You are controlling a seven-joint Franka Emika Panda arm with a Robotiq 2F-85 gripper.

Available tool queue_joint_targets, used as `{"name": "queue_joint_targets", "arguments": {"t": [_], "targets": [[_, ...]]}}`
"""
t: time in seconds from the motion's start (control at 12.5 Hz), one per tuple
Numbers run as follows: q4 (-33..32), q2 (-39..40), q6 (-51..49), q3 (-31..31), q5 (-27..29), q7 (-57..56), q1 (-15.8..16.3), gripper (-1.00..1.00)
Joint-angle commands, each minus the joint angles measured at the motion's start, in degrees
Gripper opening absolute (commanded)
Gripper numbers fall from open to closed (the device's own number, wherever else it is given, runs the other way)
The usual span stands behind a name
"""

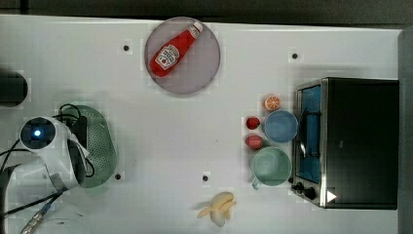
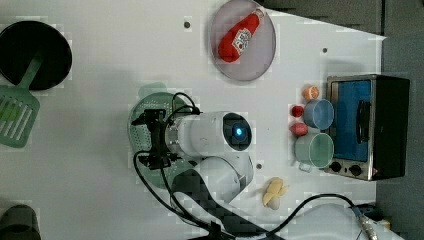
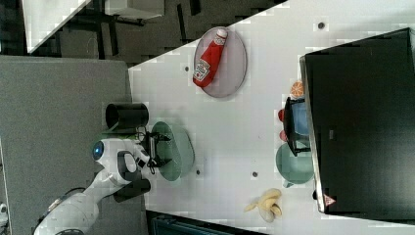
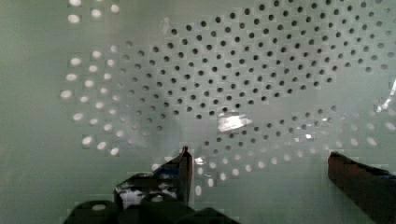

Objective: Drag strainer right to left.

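The strainer (image 1: 103, 141) is a pale mint-green oval with a dotted bowl. It lies near the top view's left edge, partly under the arm. My gripper (image 2: 143, 140) hangs over its bowl, and the strainer's rim (image 2: 150, 101) shows around it in the left view. In the right view the gripper (image 3: 159, 149) sits over the strainer (image 3: 182, 147). In the wrist view the perforated bowl (image 4: 233, 70) is very close, and the gripper (image 4: 259, 156) is open with two dark fingertips (image 4: 184, 163) wide apart. Nothing is held between them.
A ketchup bottle (image 1: 174, 48) lies on a grey plate (image 1: 204, 73). A toaster oven (image 1: 355, 141), a blue cup (image 1: 281, 126), a mint mug (image 1: 271, 166) and small fruits (image 1: 253, 141) stand at the top view's right, and a banana lies at its bottom centre. A black pan (image 2: 35, 52) and green spatula (image 2: 17, 117) lie at the left view's left.
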Motion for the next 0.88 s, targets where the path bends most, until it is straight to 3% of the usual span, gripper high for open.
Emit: {"name": "queue_joint_targets", "arguments": {"t": [0.08,0.24,0.48,0.72,0.88], "targets": [[2.64,-0.08,-0.81,0.29,-0.08,2.28,0.48,1.0],[2.0,-2.91,-1.69,-1.09,-0.37,-0.26,0.46,1.0],[-0.55,-13.3,-10.73,-6.34,-1.08,-11.49,0.38,1.0],[-0.88,-24.59,-21.9,-15.84,-2.92,-26.69,-0.12,1.0],[-0.88,-31.48,-27.9,-23.27,-8.52,-39.04,-0.42,1.0]]}}
